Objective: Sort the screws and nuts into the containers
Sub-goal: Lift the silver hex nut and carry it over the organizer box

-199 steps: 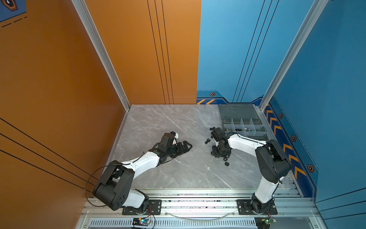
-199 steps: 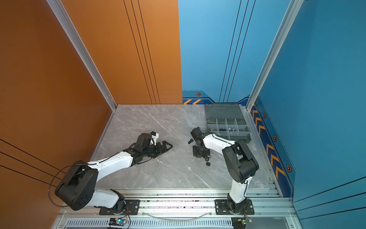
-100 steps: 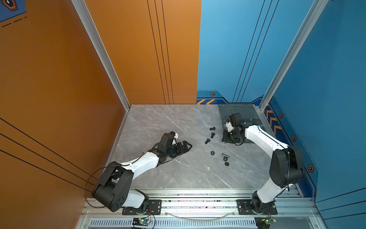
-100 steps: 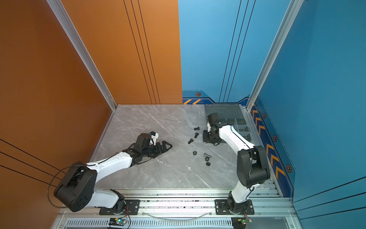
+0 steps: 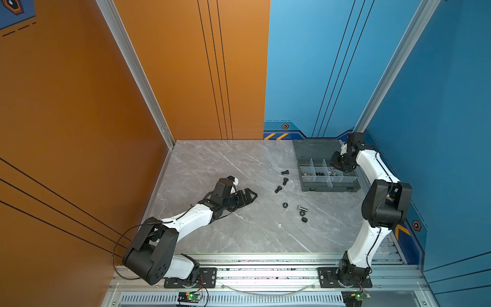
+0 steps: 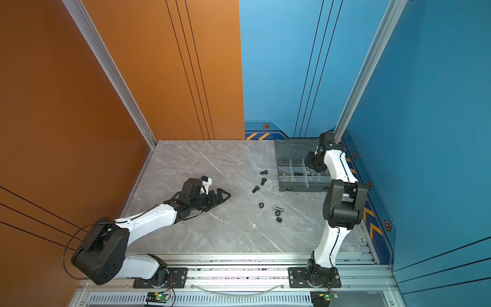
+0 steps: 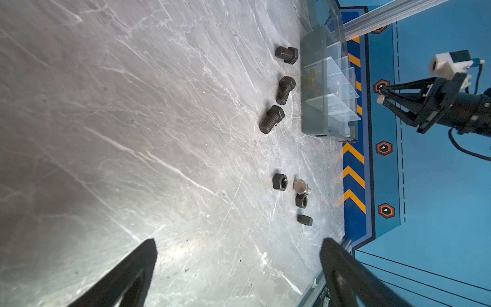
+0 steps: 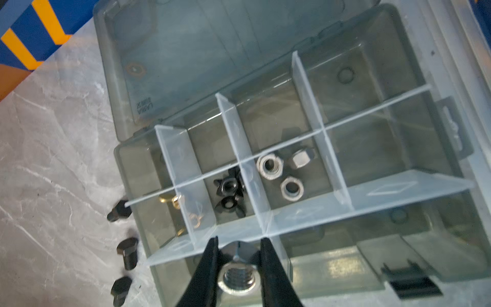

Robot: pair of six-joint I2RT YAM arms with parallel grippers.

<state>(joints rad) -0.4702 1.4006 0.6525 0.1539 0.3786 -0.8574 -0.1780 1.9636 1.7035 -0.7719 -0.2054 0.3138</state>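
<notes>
My right gripper [image 8: 238,243] is shut on a silver hex nut [image 8: 237,276] and hangs over the open grey organizer box [image 5: 330,189], above its middle containers [image 8: 292,212]. One compartment holds three silver nuts [image 8: 291,188], the one beside it black wing nuts [image 8: 228,187], and the end one brass wing nuts [image 8: 172,200]. Three black screws [image 5: 285,181] lie on the table left of the box. Nearer the front lie a silver screw [image 5: 302,208] and three black nuts [image 5: 285,205]. My left gripper [image 7: 237,244] hangs open and empty above the table at centre left.
The box's flat lid [image 5: 316,150] lies open behind it, against the back wall. The blue side wall [image 5: 425,159] stands close to the right arm. A metal rail [image 5: 265,265] runs along the table's front edge. Marble tabletop [image 5: 212,164] stretches between the left gripper and the back wall.
My right gripper has swung from the loose parts at the table's middle back and right to above the box, carrying the silver nut. The left arm has not moved.
</notes>
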